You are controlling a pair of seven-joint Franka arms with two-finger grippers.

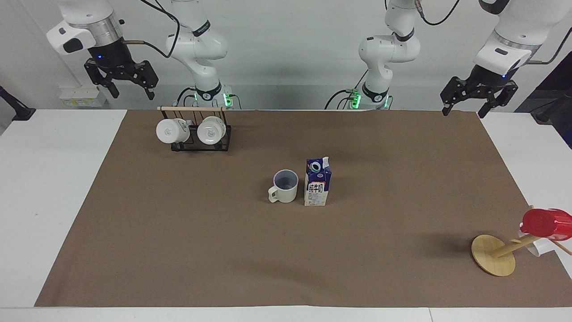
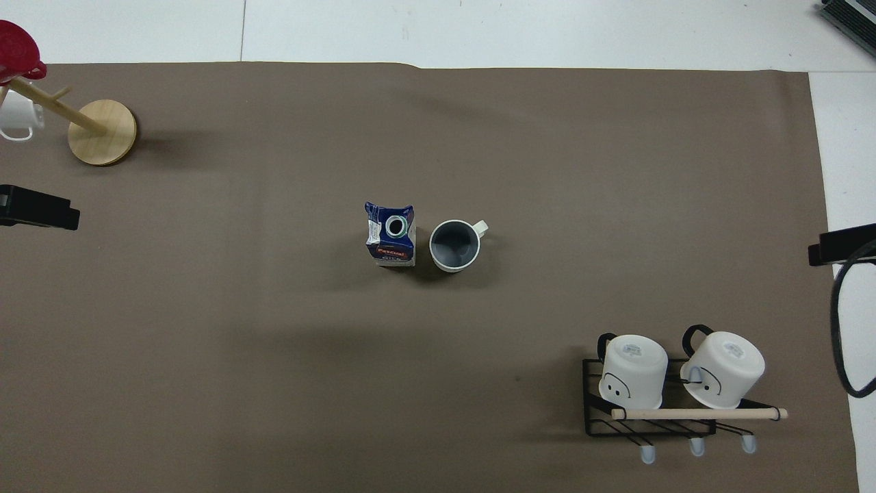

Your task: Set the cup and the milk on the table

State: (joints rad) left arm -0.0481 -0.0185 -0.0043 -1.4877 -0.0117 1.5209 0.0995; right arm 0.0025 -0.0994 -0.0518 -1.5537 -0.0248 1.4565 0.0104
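The cream-beige cup [image 1: 285, 186] [image 2: 454, 245] stands upright in the middle of the brown mat [image 1: 223, 250] on the white table [image 1: 53, 179], its handle toward the right arm's end. The blue-and-white milk [image 1: 317, 182] [image 2: 391, 235] carton stands upright beside it, toward the left arm's end, nearly touching. My right gripper [image 1: 132, 91] hangs open and empty, high over the middle of the mat's right-arm end near the mug rack. High over the middle of the mat's other end, my left gripper [image 1: 464, 109] is also open and empty. Only a dark tip of each shows in the overhead view.
A black wire rack [image 1: 201, 142] [image 2: 650, 418] holding two white mugs sits near the robots at the right arm's end. A wooden mug tree [image 1: 494, 255] [image 2: 102, 132] with a red cup [image 1: 547, 223] leans at the mat's corner farthest from the robots, left arm's end.
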